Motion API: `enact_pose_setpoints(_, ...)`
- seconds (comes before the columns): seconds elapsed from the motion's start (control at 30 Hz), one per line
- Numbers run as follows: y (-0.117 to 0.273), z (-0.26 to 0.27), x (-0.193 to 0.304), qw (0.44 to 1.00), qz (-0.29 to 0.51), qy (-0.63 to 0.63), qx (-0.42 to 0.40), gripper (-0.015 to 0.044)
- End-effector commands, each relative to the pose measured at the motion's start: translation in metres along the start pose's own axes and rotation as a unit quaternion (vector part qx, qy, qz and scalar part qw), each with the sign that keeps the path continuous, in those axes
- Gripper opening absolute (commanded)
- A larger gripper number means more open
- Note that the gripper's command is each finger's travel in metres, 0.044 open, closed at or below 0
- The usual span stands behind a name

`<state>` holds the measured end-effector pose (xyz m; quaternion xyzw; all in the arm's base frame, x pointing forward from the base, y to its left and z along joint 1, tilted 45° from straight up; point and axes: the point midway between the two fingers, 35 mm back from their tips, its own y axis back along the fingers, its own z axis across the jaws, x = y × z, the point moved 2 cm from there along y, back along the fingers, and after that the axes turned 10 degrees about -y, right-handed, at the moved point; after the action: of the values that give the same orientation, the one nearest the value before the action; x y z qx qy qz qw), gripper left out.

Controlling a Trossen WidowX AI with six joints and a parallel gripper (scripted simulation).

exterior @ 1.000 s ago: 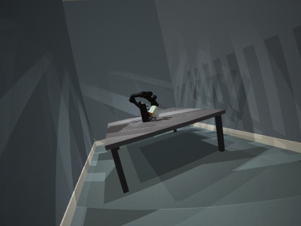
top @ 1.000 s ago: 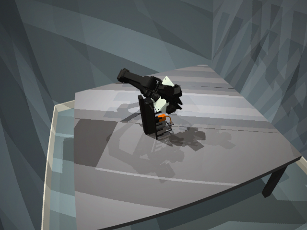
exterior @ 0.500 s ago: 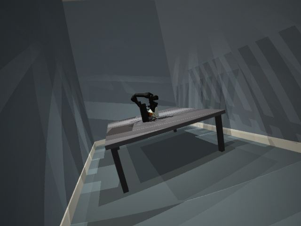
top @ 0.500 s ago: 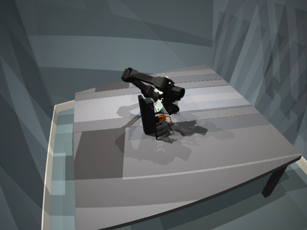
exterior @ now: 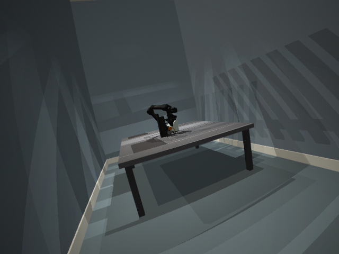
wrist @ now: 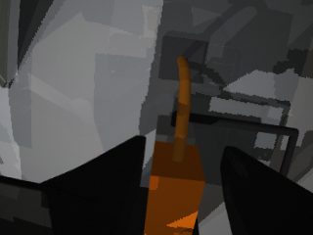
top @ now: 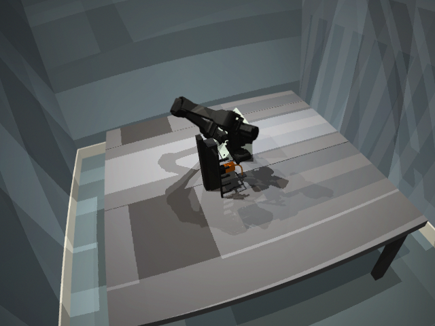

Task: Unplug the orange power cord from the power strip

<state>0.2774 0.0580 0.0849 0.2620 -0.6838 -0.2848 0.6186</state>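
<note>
The orange plug sits between the two dark fingers of the gripper in the wrist view, its boxy body running lengthwise away from the camera, with the orange cord leaving its far end and curving up and slightly left. The jaws stand part-way apart — a gap shows between the plug and the right finger, while on the left the finger's edge meets the plug's side, so contact there cannot be told. The gripper pinches nothing; it brackets the plug without clamping it.

From the top view the plug is near the middle of the grey table, just beside the upright black power strip, with the cord looping off to the right. The black arm bends over from behind — its gripper hangs down directly above the plug. In the exterior view the plug is a small orange fleck beneath the arched arm.
</note>
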Motion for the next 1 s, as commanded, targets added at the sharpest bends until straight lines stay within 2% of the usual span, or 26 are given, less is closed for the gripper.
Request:
enact_pose_setpoints(0.0, 0.000, -0.001, 0.006, 1.000, 0.001, 0.002, 0.001, 0.0160)
enact_pose_setpoints(0.83, -0.012, -0.004, 0.025, 1.000, 0.002, 0.002, 0.002, 0.0160)
enact_pose_setpoints(0.97, -0.009, -0.004, 0.025, 1.000, 0.001, 0.000, 0.000, 0.0055)
